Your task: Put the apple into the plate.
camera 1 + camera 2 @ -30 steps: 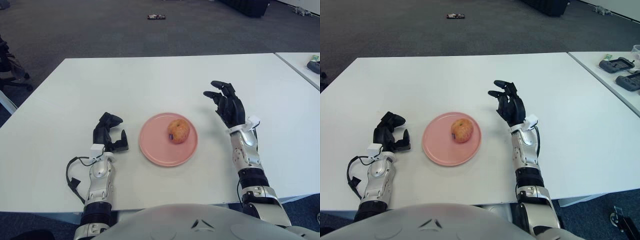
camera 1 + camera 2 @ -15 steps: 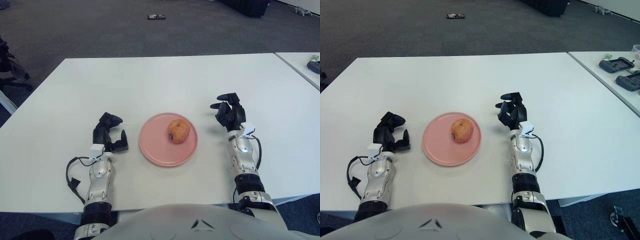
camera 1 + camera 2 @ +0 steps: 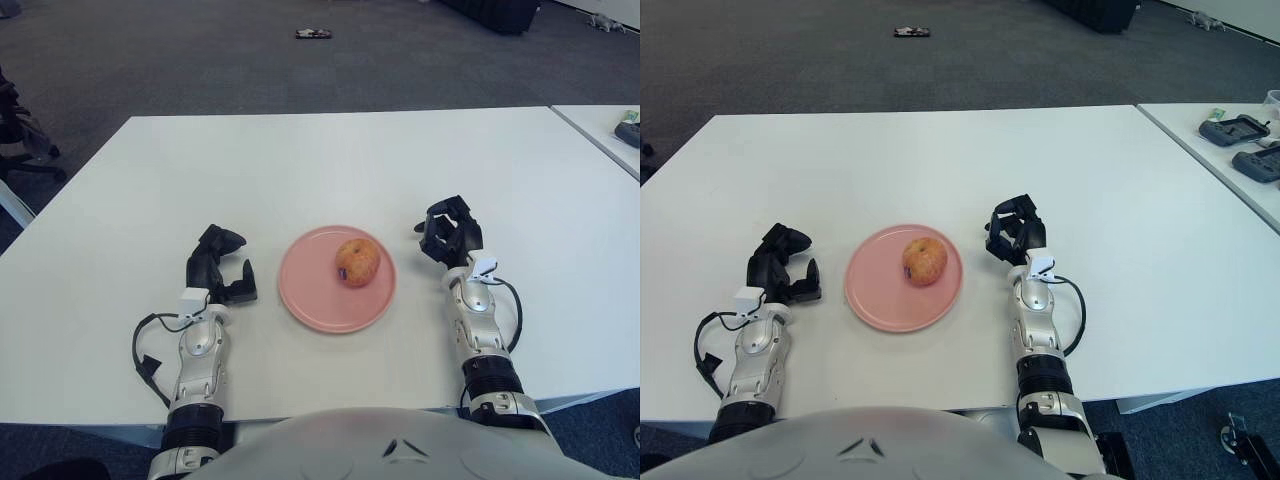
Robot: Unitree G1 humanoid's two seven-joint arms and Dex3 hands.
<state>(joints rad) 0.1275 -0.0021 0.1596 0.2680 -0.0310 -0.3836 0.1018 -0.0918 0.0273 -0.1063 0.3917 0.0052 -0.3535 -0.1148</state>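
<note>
The apple (image 3: 356, 262) sits on the pink plate (image 3: 318, 300), in the plate's upper right part, just below the centre of the frame on the white desk (image 3: 300, 170). Judged from that, the placing looks done, so any coming move would be a matter of keeping the hands clear of the plate rather than reaching for the fruit. The right hand (image 3: 447, 234) shows right of the plate, near its rim but apart from it, with the apple lying to its left and slightly lower in the frame; its fingers (image 3: 436, 222) are curled in narrow and hold nothing. The left hand (image 3: 218, 265) shows left of the plate, just beside its rim, fingers loosely bent with a gap between them and also empty. The right hand appears slightly nearer the apple, since the apple lies toward that side of the plate. The apple is roundish with no clear long axis, and a small dark spot shows on its left side. No brand, label or readable writing can be made out on anything in either view.
</note>
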